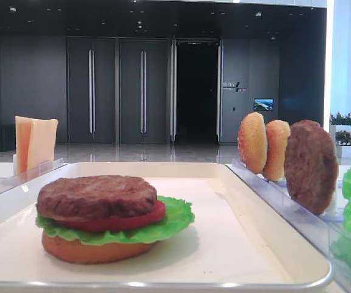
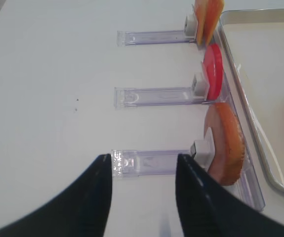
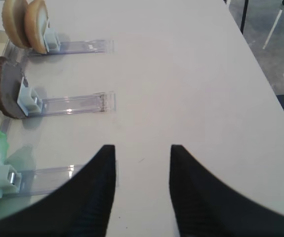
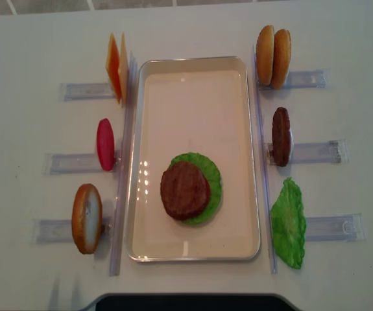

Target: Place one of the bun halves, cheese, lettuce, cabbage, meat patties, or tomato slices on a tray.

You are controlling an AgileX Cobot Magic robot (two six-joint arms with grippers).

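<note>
On the tray [image 4: 192,71] there is already a stack: a bun half at the bottom [image 1: 93,250], a leaf of lettuce [image 1: 175,223], a tomato slice [image 1: 138,220] and a meat patty [image 1: 96,195] on top. What would sensibly go on next is the cheese [image 4: 115,67], standing on edge in its clear rack [image 4: 85,91] at the far left of the worktop [image 4: 30,52], just beside the tray's rim.

The slices look thin and flat, so I'd judge them light but floppy (they might bend or cling together, two being pressed side by side). The best hold is probably across the top edge, pinching through the thickness of a single slice, then lifting straight up out of the rack. Alternatively, one of the bun halves [image 4: 274,57] at the far right looks stiffer and domed, easier to pinch across its faces, though smooth and possibly slick.

The left end effector [image 2: 142,168] hovers above the nearest left rack with nothing between its fingers; they appear parted in its own camera, and I take it as partly open. The right end effector [image 3: 142,158] hangs over bare worktop with its fingers partly apart, also empty.
</note>
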